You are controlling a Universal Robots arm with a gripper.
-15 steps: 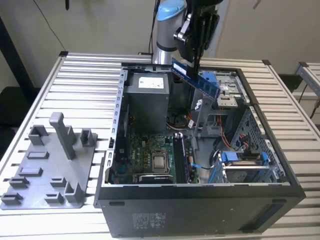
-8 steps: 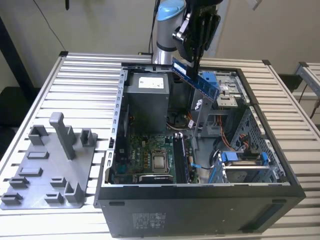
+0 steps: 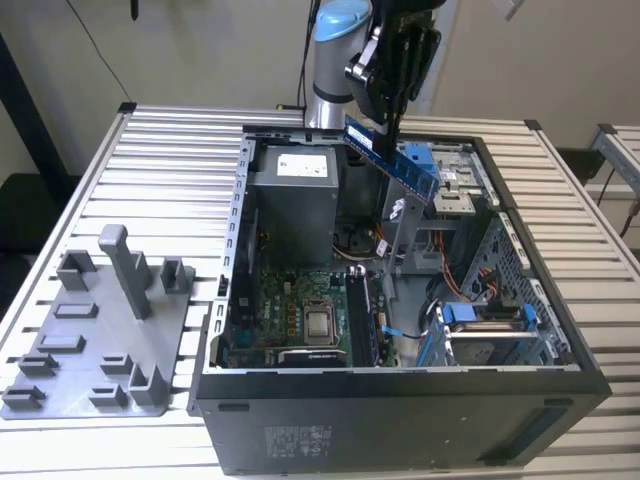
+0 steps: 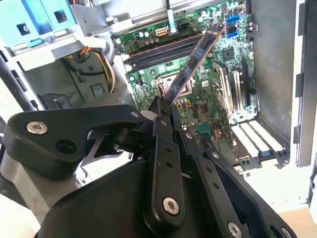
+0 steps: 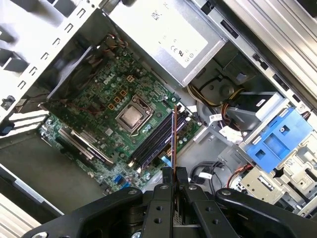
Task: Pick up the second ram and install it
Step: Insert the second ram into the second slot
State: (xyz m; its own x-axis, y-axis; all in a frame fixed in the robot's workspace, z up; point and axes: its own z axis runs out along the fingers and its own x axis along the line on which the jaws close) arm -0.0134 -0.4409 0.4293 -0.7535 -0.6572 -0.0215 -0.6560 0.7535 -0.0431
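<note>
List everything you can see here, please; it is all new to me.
table: one, silver, slatted, under everything.
computer case: one, black, open, on the table.
motherboard: one, green, inside the case.
power supply: one, grey, far end of the case.
drive brackets: two, blue, case side at the exterior view's right.
fixture tray: one, grey, on the table at the exterior view's left.
second ram: one, dark, tilted above the case.
arm: one, silver with blue cap, behind the case.
hand: one, black, shut on the second ram.
</note>
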